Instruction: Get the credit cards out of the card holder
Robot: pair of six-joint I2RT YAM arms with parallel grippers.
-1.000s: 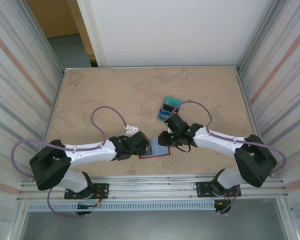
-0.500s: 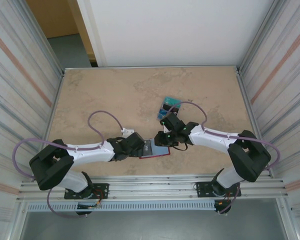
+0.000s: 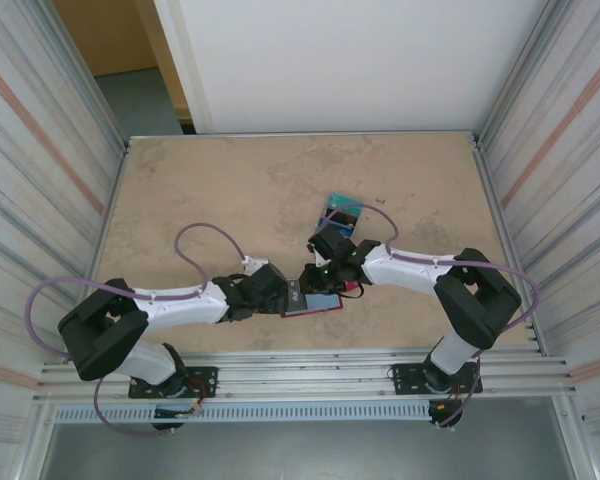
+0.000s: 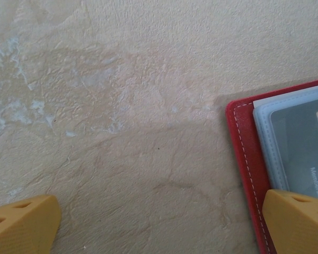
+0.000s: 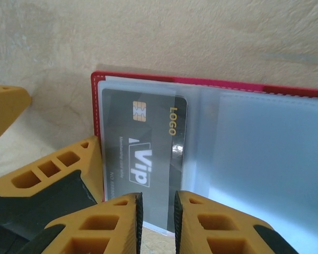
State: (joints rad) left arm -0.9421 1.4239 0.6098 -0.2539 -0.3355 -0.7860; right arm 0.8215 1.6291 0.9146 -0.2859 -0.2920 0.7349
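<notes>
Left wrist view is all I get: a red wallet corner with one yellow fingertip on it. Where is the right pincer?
Observer: The right pincer points at the near edge of a dark VIP card. Its fingertips are almost together, but I cannot tell whether they pinch it.
Operator: Does the card holder hold another card?
Observer: The card holder lies spread open, and the clear pocket beside the VIP card shows none.
Operator: Any cards out already?
Observer: Yes. From the top camera, blue and teal credit cards lie on the table beyond the card holder, apart from it.
</notes>
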